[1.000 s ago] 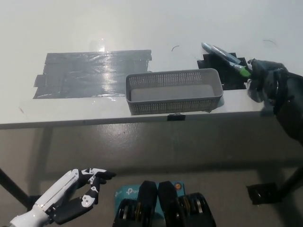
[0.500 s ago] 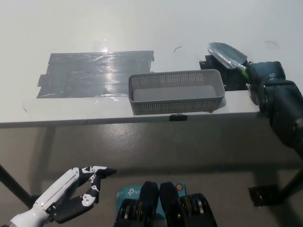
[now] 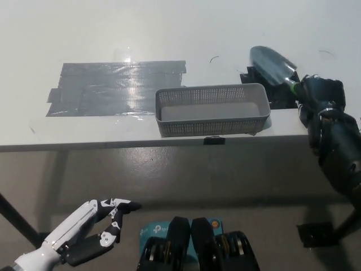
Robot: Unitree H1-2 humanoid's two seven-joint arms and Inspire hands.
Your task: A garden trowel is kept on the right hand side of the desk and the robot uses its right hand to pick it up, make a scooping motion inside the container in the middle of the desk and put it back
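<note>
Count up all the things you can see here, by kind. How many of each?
Garden trowel: 1
Basket: 1
Tape patches: 2, a grey tape patch and a black tape patch
Robot hands: 2, the white left hand and the black right hand
Total: 6

single head view, steeply down, desk point(image 3: 169, 34) above, floor below

Grey perforated container point(image 3: 212, 109), grey-bladed trowel point(image 3: 273, 64)
</note>
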